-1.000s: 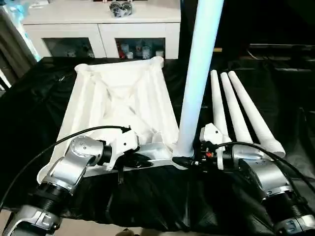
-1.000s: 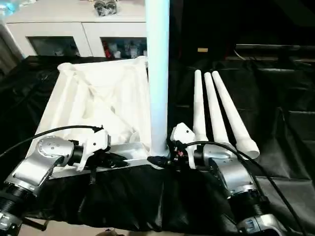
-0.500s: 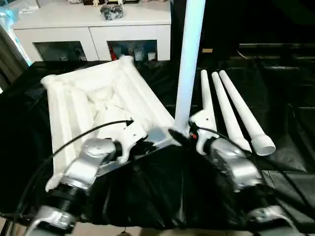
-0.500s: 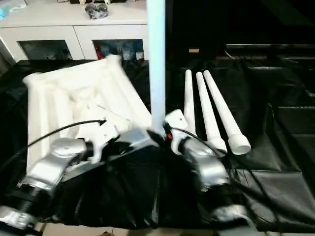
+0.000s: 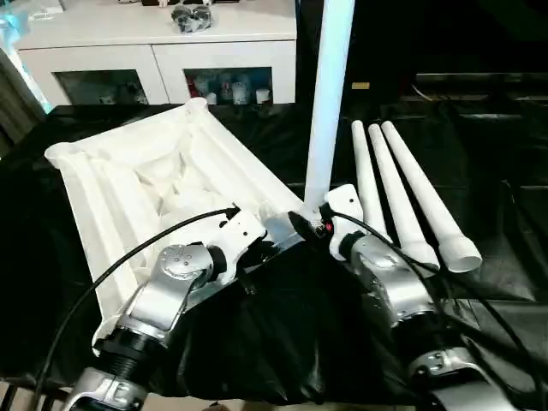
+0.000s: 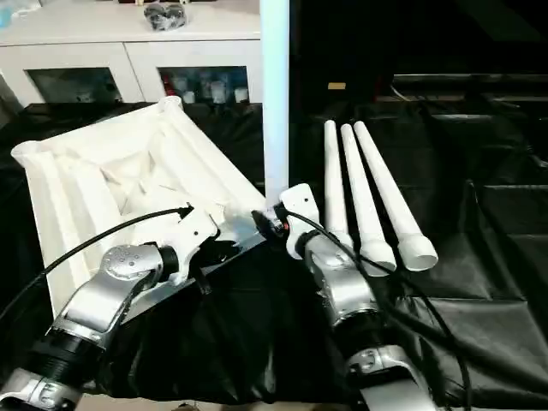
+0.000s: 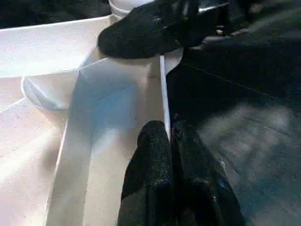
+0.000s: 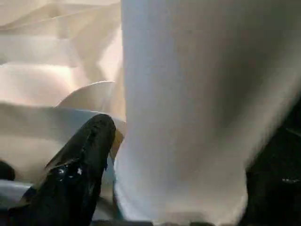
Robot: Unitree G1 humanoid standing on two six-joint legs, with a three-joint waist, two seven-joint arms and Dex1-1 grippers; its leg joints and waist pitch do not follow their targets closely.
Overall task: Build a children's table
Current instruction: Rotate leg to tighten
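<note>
The white tabletop (image 5: 128,180) lies underside up on the black cloth, turned at a slant. One white leg (image 5: 325,103) stands upright in its near right corner socket. My right gripper (image 5: 306,224) is at the foot of that leg (image 8: 188,117), open around it. Its one visible finger (image 8: 84,160) stands a little off the leg. My left gripper (image 7: 168,129) is shut on the tabletop's thin near rim (image 7: 162,94), just left of that corner. Three more legs (image 5: 402,197) lie side by side on the cloth to the right.
A white cabinet (image 5: 154,43) with glass doors stands behind the table, small things on top. Black cloth (image 5: 282,334) covers the work surface and hangs over its front edge. Cables run along both silver forearms.
The tabletop has turned, its far end swinging left and its near right corner moving away from me. Both grippers and the upright leg went with it. The camera has also shifted.
</note>
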